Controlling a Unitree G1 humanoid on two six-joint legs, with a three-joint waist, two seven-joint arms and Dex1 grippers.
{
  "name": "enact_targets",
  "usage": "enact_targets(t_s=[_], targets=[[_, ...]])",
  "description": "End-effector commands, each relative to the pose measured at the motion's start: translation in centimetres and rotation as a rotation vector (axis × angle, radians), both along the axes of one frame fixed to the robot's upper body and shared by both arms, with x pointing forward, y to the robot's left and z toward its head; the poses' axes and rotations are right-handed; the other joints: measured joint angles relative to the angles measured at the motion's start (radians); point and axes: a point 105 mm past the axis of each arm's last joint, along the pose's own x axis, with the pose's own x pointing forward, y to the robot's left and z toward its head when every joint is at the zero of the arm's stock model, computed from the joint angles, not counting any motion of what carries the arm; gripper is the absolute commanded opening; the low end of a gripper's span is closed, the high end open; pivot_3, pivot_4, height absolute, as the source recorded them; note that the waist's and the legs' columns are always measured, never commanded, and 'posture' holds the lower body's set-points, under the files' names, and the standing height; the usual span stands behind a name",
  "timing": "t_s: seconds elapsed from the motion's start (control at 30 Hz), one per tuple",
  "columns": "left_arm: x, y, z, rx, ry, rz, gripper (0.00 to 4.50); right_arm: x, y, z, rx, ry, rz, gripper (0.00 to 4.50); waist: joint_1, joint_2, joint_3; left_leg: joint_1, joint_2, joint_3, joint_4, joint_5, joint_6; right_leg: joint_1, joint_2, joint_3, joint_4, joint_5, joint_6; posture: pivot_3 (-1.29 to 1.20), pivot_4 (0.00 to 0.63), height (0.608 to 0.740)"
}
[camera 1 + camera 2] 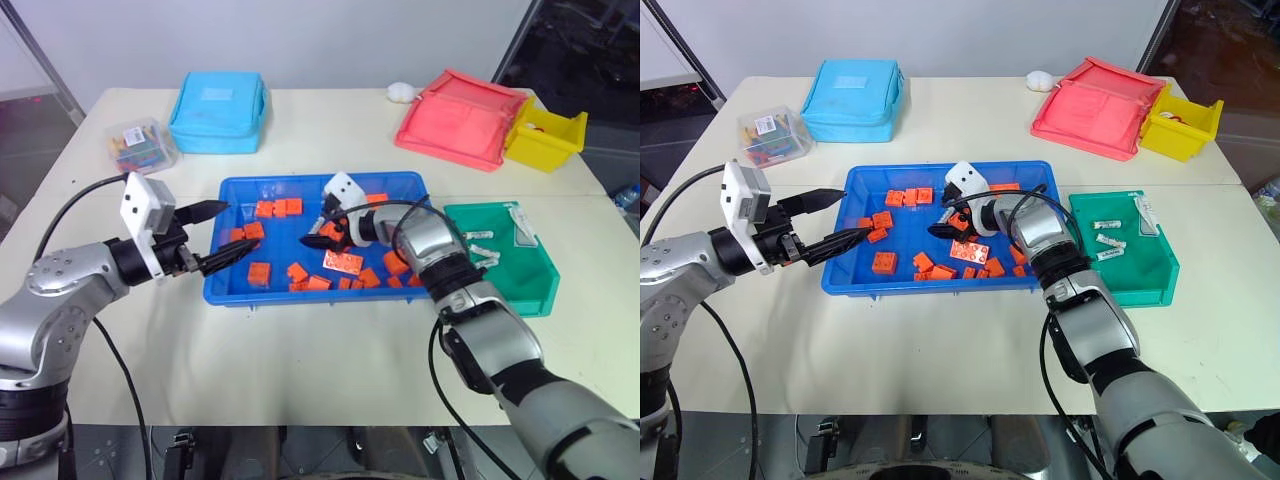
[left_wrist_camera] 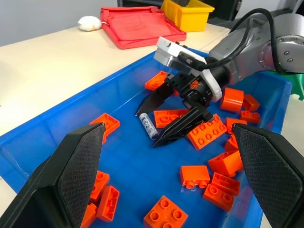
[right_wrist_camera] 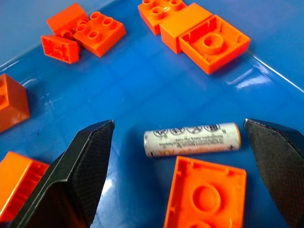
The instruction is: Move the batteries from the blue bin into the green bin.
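The blue bin (image 1: 300,182) sits mid-table, strewn with several orange bricks (image 1: 260,272). One silver battery (image 3: 192,139) lies flat on its floor beside a brick (image 3: 204,192). My right gripper (image 1: 318,236) is lowered into the bin and stands open, one finger on each side of that battery (image 2: 148,126), with a gap at both ends. My left gripper (image 1: 243,226) hovers open and empty over the bin's left edge, pointing towards the right one. The green bin (image 1: 515,275) stands just right of the blue one, with a few batteries (image 1: 1107,241) lying in it.
At the back are a light blue zipped pouch (image 1: 218,110), a clear box of coloured bits (image 1: 142,145), a red pouch (image 1: 460,118), a yellow bin (image 1: 545,135) and a small white lump (image 1: 402,92). Bare tabletop lies in front of both bins.
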Motion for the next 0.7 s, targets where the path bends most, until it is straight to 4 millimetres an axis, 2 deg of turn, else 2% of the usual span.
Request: enact_targets(t_s=[0.03,0.1,0.4,0.47,0.6,0.7], targets=[[-0.4,0.0,1.2,-0.008,-0.055,0.0,4.5,0.3,0.4,1.0,0.0,-0.038,0.022,3.21,0.0,0.0,0.0,0.0,0.0,0.0,0.0,0.0,0.0,0.0,0.0,0.0,0.0,0.0,0.0,0.0,0.15,0.74],[-0.4,0.1,1.2,-0.009,-0.056,0.003,4.5,0.3,0.4,0.9,-0.006,-0.037,0.026,2.23,0.0,0.0,0.0,0.0,0.0,0.0,0.0,0.0,0.0,0.0,0.0,0.0,0.0,0.0,0.0,0.0,0.15,0.74],[-0.3,0.0,1.1,-0.015,-0.059,0.006,4.5,0.6,0.3,1.7,-0.014,-0.064,0.023,2.19,0.0,0.0,0.0,0.0,0.0,0.0,0.0,0.0,0.0,0.0,0.0,0.0,0.0,0.0,0.0,0.0,0.15,0.74],[-0.3,0.0,1.1,-0.016,-0.06,0.007,4.5,0.9,0.3,2.9,-0.002,-0.095,0.019,2.19,0.0,0.0,0.0,0.0,0.0,0.0,0.0,0.0,0.0,0.0,0.0,0.0,0.0,0.0,0.0,0.0,0.15,0.74],[-0.3,-0.1,1.1,-0.019,-0.061,0.004,4.5,1.6,0.2,6.7,0.043,-0.179,0.007,2.19,0.0,0.0,0.0,0.0,0.0,0.0,0.0,0.0,0.0,0.0,0.0,0.0,0.0,0.0,0.0,0.0,0.15,0.74],[-0.4,-0.3,1.1,-0.027,-0.059,-0.009,4.5,1.8,-0.7,9.6,0.077,-0.231,-0.01,2.19,0.001,0.0,0.0,0.0,0.0,0.0,0.0,0.0,0.0,0.0,0.0,0.0,0.0,0.0,0.0,0.0,0.15,0.74]])
